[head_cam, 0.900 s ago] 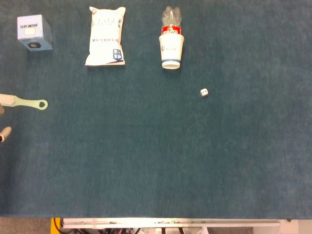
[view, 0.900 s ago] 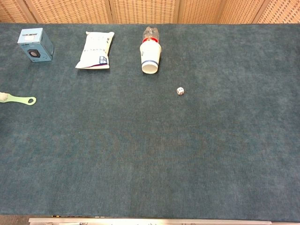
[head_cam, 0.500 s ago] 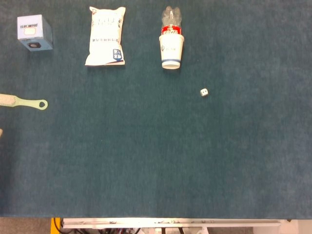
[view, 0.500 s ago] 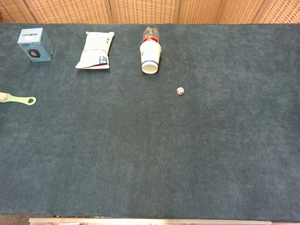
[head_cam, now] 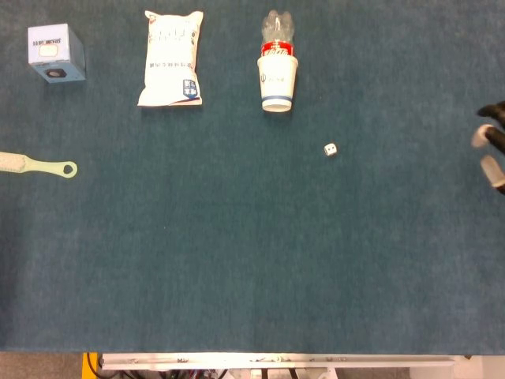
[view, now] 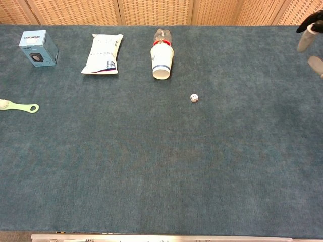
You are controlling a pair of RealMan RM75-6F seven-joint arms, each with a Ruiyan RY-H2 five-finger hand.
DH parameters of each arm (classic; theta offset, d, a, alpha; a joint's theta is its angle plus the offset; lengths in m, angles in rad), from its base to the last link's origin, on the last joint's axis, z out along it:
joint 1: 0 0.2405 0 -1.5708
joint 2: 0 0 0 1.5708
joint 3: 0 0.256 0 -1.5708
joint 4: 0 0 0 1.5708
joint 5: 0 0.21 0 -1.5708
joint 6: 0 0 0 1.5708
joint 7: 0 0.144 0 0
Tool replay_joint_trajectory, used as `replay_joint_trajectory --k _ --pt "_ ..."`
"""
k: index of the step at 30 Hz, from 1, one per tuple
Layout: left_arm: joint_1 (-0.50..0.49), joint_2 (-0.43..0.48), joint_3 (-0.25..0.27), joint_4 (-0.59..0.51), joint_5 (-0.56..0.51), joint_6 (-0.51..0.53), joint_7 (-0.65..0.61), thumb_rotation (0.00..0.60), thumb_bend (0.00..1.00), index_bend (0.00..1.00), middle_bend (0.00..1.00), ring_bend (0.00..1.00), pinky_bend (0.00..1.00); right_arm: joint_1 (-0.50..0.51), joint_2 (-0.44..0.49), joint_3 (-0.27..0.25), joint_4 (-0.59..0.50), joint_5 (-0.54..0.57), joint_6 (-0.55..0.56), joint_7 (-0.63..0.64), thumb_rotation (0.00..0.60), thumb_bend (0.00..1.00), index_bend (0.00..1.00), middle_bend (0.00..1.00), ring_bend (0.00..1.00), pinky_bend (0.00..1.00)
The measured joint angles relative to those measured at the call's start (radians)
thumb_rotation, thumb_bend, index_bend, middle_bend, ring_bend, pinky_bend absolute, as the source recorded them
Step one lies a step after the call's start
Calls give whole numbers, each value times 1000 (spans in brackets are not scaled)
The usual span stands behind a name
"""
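Only the fingertips of the right robot hand (head_cam: 491, 150) show, at the right edge of the blue-green worktop (head_cam: 237, 260). The tips stand apart with nothing seen between them. The rest of the hand is out of frame, so I cannot tell whether it is released or clenched. The left robot hand shows in neither view.

The nearest thing is a small white die (head_cam: 331, 149), alone on the cloth. It lies well apart from the fingertips, toward the robot's left and at about the same depth on the worktop. As a cube it has no long axis to line up with. The chest view agrees: the hand (view: 310, 43) is in the far right corner and the die (view: 194, 98) is near the middle.

Beyond the die a white cup (head_cam: 277, 82) lies on its side, base toward the robot, with a bottle (head_cam: 276, 31) touching its far end. Further left are a white bag (head_cam: 170, 59), a blue box (head_cam: 55, 53) and a green brush (head_cam: 35, 165).
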Motion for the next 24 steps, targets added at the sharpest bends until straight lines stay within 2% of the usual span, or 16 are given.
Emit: replay_joint_trajectory --k 3,9,12,15,19,24 --pt "7 -1 5 17 1 2 -11 600 89 514 382 393 503 46 22 23 -56 65 -89 -88 600 648 473 387 338 413" --pt "10 -5 9 45 4 -1 -32 600 90 514 382 393 503 136 35 67 -134 223 -224 -276 600 807 419 437 479 633" --pt "10 -5 12 54 8 -3 -36 600 89 514 382 393 503 182 28 83 -163 304 -273 -368 600 900 417 479 538 689" --pt "10 -5 15 61 12 -6 -39 600 90 514 382 393 503 232 11 96 -181 387 -313 -451 600 996 417 499 558 703" --pt "11 -4 19 70 18 -6 -41 600 89 514 382 393 503 293 -20 108 -193 487 -345 -537 600 1000 417 531 585 720" --pt "11 -6 24 87 27 -8 -49 600 89 514 382 393 503 363 -58 117 -198 601 -377 -580 600 1000 417 611 663 768"
